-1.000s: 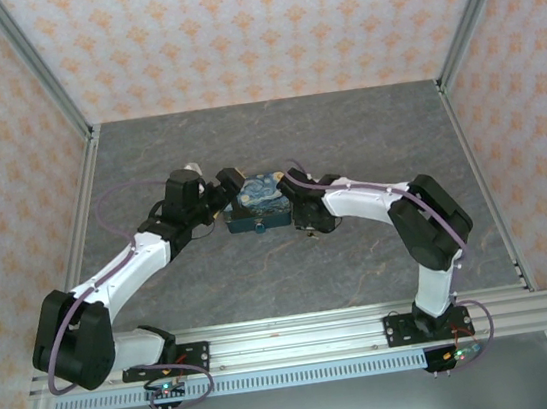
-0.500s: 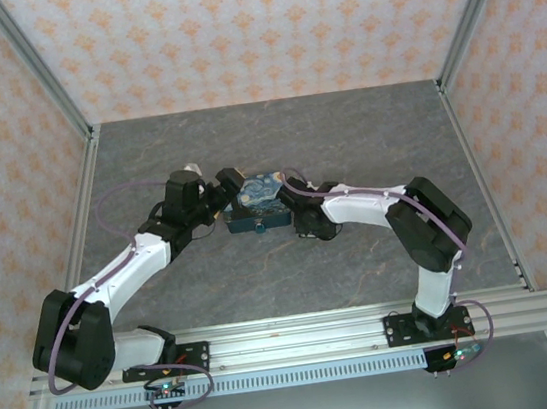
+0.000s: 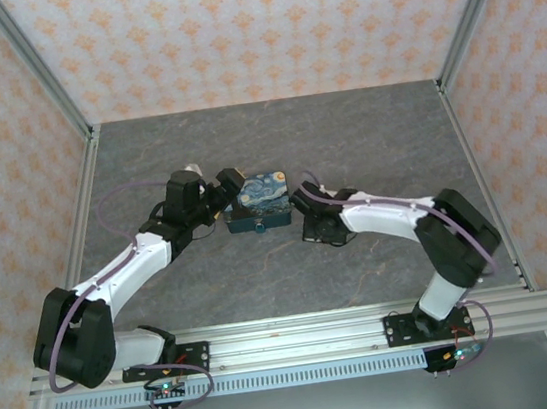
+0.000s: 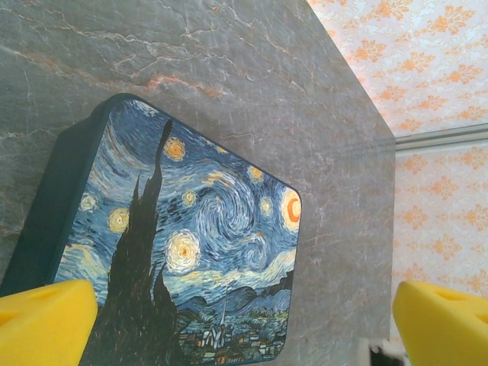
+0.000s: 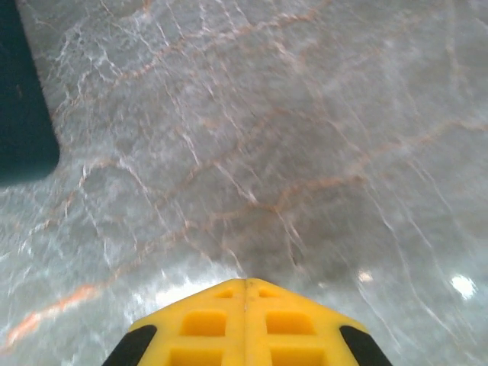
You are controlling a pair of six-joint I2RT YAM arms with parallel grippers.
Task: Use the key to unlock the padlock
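Note:
A box (image 3: 260, 201) lies flat at the middle of the grey table, its starry-night face up. In the left wrist view the painted face (image 4: 183, 244) spreads between and beyond my yellow fingertips (image 4: 44, 324), which stand far apart. My left gripper (image 3: 230, 192) is open at the box's left end. My right gripper (image 3: 314, 227) hangs just right of the box, apart from it. Its yellow fingers (image 5: 245, 305) are pressed together over bare table, with nothing visible between them. A dark teal corner of the box (image 5: 23, 99) shows at that view's top left. The key is out of view.
The marbled grey table (image 3: 366, 142) is walled by orange-patterned panels at the back and both sides. An aluminium rail (image 3: 301, 337) with both arm bases runs along the near edge. Open tabletop lies behind and to the right of the box.
My right gripper has pulled back from the box's right end toward the right, and its elbow has swung outward. The left arm and the box have stayed put.

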